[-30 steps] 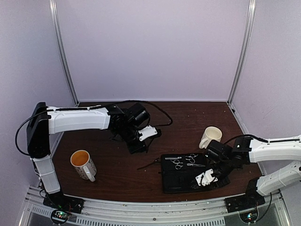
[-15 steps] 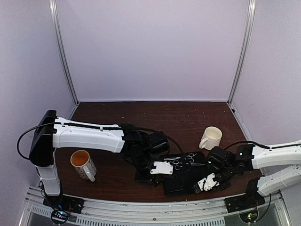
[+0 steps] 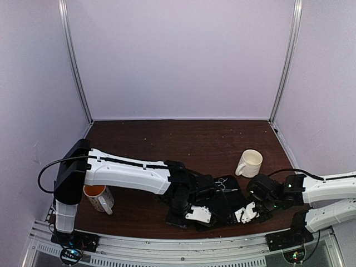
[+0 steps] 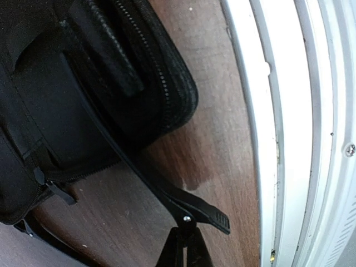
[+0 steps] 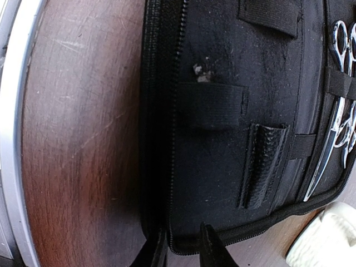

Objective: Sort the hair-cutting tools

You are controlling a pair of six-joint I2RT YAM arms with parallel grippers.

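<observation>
At the near edge of the surface [image 3: 139,133], right of centre, both arms were crowded over the black case [image 5: 222,139]. The left gripper [image 4: 182,238] was clamped fully shut on a black hair clip [image 4: 197,210], pinching it close to the hinge, with the long thin blade running off alongside the case's zipped corner. It was held low and by its tail end, I'd judge, so the tip could be steered into one of the case's loops.

The right gripper [image 5: 181,250] sat only narrowly parted astride the case's near rim, a finger on either side. It looked to be nipping that rim to pin the case down while the other arm worked. The two silver scissors [image 5: 332,119] lay tucked under elastic straps along the case's far edge, so those looked sorted.

From above, the arms covered most of the case and the clip could not be picked out. Whether its tip touched the fabric was unclear. The second hair clip showed beside the case in the left wrist view. The scissors ran off the wrist picture's edge. A white mug [image 3: 249,162] stood just beyond the case, and an orange-lined mug [image 3: 98,194] sat partly behind the left arm.
</observation>
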